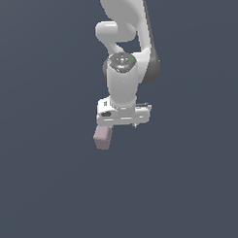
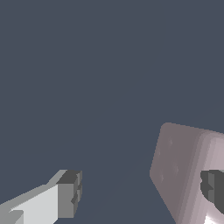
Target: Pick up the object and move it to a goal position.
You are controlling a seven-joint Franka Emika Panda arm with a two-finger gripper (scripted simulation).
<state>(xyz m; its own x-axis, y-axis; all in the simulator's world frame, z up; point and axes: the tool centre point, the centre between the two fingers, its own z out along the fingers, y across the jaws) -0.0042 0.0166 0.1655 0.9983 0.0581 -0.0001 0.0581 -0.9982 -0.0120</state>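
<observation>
in the wrist view the pincer [image 2: 142, 192] stands apart, one finger [image 2: 68, 192] clear and the other in front of the object [image 2: 179, 166], not clamped. the object sits on the counter [image 1: 45, 191] below the pincer's side. grasping, lifting and carrying seem left.

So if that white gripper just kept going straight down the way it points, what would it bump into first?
Probably the pink block: one finger is already over its edge. Between the fingers of the gripper part of the block shows. Depth is unclear.
</observation>
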